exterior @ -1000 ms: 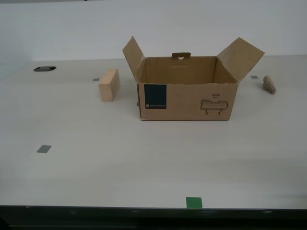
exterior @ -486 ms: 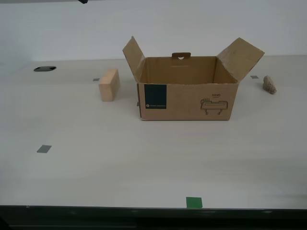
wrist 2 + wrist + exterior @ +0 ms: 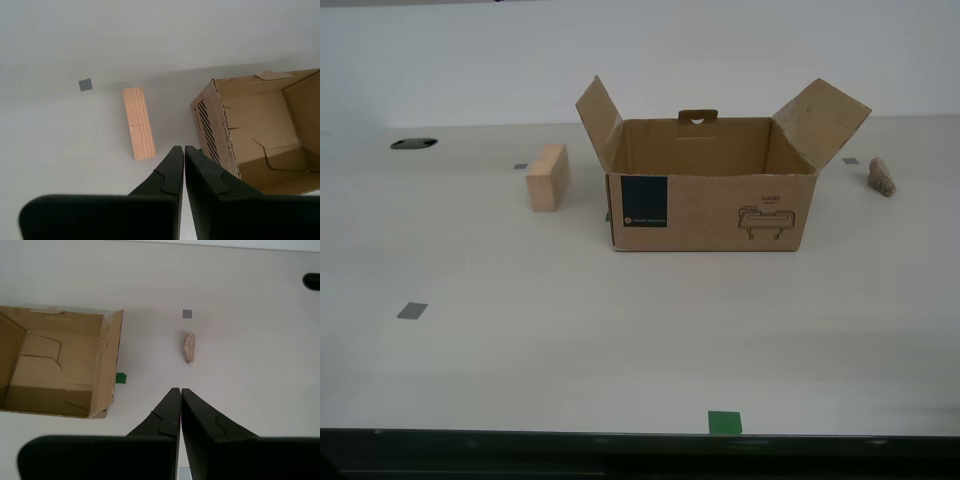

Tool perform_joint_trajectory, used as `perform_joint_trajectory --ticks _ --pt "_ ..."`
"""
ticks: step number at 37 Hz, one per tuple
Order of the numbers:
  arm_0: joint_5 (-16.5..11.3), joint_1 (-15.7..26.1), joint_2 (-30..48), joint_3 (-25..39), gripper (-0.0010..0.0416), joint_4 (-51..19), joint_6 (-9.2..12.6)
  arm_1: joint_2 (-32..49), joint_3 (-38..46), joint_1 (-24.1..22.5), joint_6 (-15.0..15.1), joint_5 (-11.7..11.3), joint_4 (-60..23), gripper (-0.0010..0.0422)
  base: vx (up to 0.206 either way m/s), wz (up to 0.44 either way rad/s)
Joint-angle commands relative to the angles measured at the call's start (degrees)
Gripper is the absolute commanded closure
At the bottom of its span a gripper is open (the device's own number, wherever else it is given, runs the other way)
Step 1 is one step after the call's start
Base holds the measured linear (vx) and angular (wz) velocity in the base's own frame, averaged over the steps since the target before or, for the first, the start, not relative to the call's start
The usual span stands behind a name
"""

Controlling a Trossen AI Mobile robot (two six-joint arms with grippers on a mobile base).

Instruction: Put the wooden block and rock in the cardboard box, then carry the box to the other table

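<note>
Nothing is packed yet: in the exterior view the open cardboard box [image 3: 708, 185] sits upper centre, wooden block [image 3: 547, 177] left, rock [image 3: 882, 176] right. My first gripper [image 3: 180, 390] and second gripper [image 3: 180, 148] hover clenched, empty. Next, open and descend.

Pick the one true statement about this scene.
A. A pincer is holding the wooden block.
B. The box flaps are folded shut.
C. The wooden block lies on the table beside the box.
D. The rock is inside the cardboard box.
C: the wooden block rests on the table beside the open, empty cardboard box, and the rock lies on the box's other side.
</note>
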Motion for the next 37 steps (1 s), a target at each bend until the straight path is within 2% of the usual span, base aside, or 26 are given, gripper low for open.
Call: perform_joint_trajectory --ticks 1,28,37 --pt "0.0 0.0 0.0 0.1 0.0403 0.0 0.0 0.0 0.0 0.0 -0.1 -0.1 0.1 0.0412 0.000 0.000" --pt "0.0 0.0 0.0 0.1 0.0403 0.7 0.0 0.0 0.0 0.0 0.1 -0.1 1.5 0.0412 0.000 0.000" --pt "0.0 0.0 0.0 0.1 0.0403 1.2 -0.7 0.0 0.0 0.0 0.1 -0.1 2.1 0.0412 0.000 0.000"
